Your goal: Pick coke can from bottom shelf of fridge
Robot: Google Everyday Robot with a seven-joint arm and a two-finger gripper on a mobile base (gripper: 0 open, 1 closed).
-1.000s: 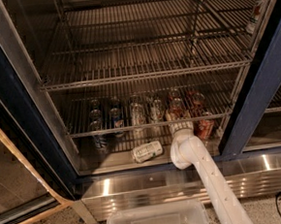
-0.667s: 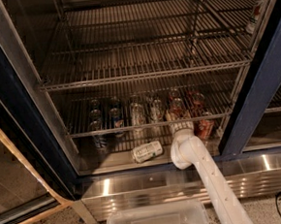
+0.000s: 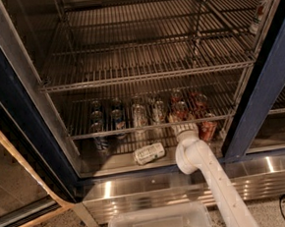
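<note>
camera view, fridge door open. my arm comes up from the lower right and reaches over the steel base panel into the lowest level. my hand sits at the front edge of the bottom shelf, low under the wire rack above it. the wrist blocks the view, so i cannot tell whether the hand is wide, narrow or holding anything. coke can: upright on the bottom shelf, front row, just beside my hand on its right; i cannot tell whether they touch. more reddish cans stand behind it, seen through the rack wires. left of my hand, a row of silver cans, upright. further left, dark blue cans, upright, near the left wall. one white can lies on its side at the shelf front, near my wrist on the left, apart from it. the rack higher up carries a bottle at its far right. a clear plastic bin shows at the bottom edge, below the base panel.
</note>
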